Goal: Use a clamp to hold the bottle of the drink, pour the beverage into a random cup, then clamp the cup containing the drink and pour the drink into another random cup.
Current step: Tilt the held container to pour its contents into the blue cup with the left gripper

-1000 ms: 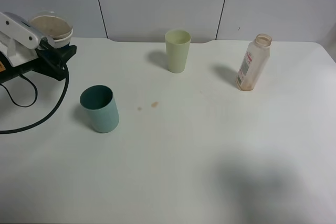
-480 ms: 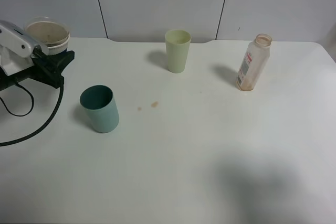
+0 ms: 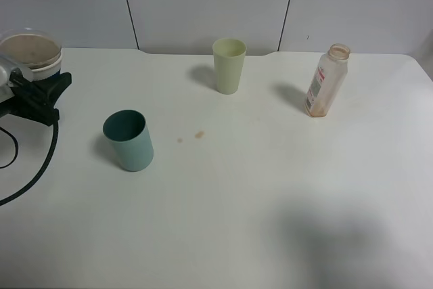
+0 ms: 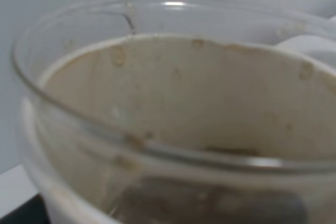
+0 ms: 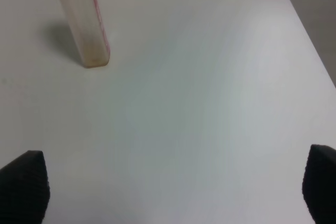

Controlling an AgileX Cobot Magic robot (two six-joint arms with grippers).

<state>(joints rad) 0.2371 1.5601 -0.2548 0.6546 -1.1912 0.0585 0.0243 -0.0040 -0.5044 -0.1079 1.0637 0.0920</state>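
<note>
At the far left edge, my left gripper (image 3: pixel 49 87) is shut on the white cup (image 3: pixel 30 52). The cup's inside is stained brown, and it fills the left wrist view (image 4: pixel 173 114). I cannot tell whether any beverage is in it. The teal cup (image 3: pixel 128 140) stands upright on the table, to the right of that gripper and nearer the front. The clear bottle (image 3: pixel 326 80) stands uncapped at the back right, also in the right wrist view (image 5: pixel 84 19). My right gripper (image 5: pixel 170 192) is open over bare table, well short of the bottle, and is out of the exterior view.
A pale yellow-green cup (image 3: pixel 229 65) stands at the back middle. Two small brown drops (image 3: pixel 199 135) lie on the white table (image 3: pixel 257 201) between the teal cup and the middle. A black cable (image 3: pixel 34 174) loops over the left side of the table.
My left gripper has drawn back to the left with the white cup, away from the teal cup. The teal cup, the pale cup and the bottle have not moved.
</note>
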